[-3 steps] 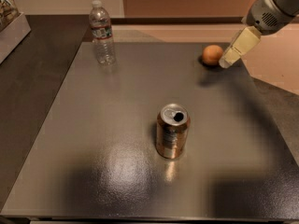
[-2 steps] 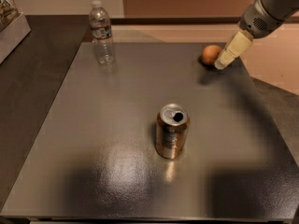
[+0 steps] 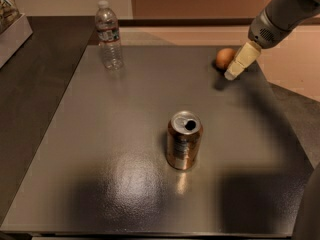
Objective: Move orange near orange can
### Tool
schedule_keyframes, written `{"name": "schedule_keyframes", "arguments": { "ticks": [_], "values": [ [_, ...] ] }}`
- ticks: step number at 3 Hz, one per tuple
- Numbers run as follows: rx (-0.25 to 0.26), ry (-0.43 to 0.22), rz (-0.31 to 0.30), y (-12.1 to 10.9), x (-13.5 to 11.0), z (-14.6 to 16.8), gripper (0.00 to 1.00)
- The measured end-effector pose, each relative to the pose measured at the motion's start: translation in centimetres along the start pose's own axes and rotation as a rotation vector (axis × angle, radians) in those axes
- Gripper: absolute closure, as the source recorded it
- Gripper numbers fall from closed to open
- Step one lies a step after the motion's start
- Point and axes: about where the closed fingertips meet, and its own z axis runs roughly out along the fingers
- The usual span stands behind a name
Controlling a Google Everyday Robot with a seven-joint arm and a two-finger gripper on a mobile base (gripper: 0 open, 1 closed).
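Observation:
The orange [image 3: 225, 57] is a small round fruit lying near the far right edge of the dark table [image 3: 100, 149]. The orange can [image 3: 184, 140] stands upright near the table's middle, copper-coloured with a silver top and an open pull-tab hole. My gripper [image 3: 235, 70] reaches down from the upper right on a grey arm. Its pale fingers hang just right of the orange and slightly in front of it, close to its side. The can stands far from both, toward the near side.
A clear plastic water bottle [image 3: 109, 36] stands upright at the far left of the table. A box-like object [image 3: 12, 21] sits at the far left edge of the view. The table's right edge runs just beyond the orange.
My gripper has moved left and down toward the orange, from a little right of it to right beside it. The orange, can and bottle have not moved.

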Motion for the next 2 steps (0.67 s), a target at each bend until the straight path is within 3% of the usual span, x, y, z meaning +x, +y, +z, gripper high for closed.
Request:
{"name": "schedule_keyframes", "arguments": {
  "ticks": [2],
  "values": [
    [-0.026, 0.005, 0.004, -0.8, -0.6, 2.8, 0.0]
  ]
}}
